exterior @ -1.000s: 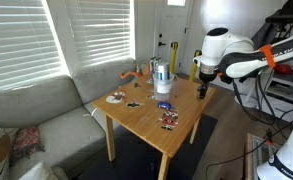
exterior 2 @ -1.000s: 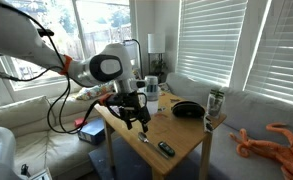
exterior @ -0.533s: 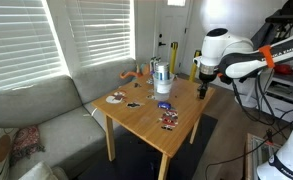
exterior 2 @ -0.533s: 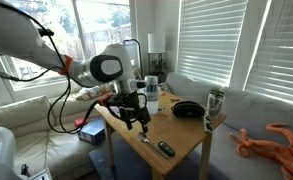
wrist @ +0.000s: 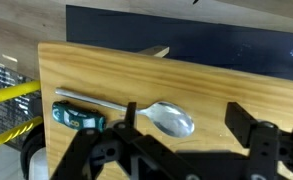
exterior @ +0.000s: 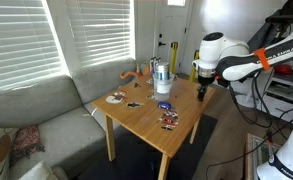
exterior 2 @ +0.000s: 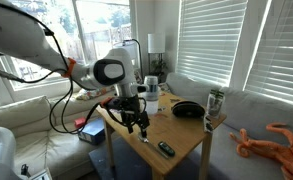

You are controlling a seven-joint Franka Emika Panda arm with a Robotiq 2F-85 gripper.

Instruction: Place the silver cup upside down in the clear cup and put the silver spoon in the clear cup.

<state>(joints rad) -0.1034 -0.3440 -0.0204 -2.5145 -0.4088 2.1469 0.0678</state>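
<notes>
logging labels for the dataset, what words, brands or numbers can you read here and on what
No text can be read in any view.
Tall container at the corner of the table: printed label, too small to read.
Small flat items on the table: coloured print, blurred.
Silver spoon in the wrist view: no marking visible.

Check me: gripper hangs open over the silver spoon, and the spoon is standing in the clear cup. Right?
Not quite. The silver spoon is not standing in a cup: it lies flat on the wooden table, near its edge, as the wrist view shows. The rest holds: the gripper hangs open over it.
</notes>
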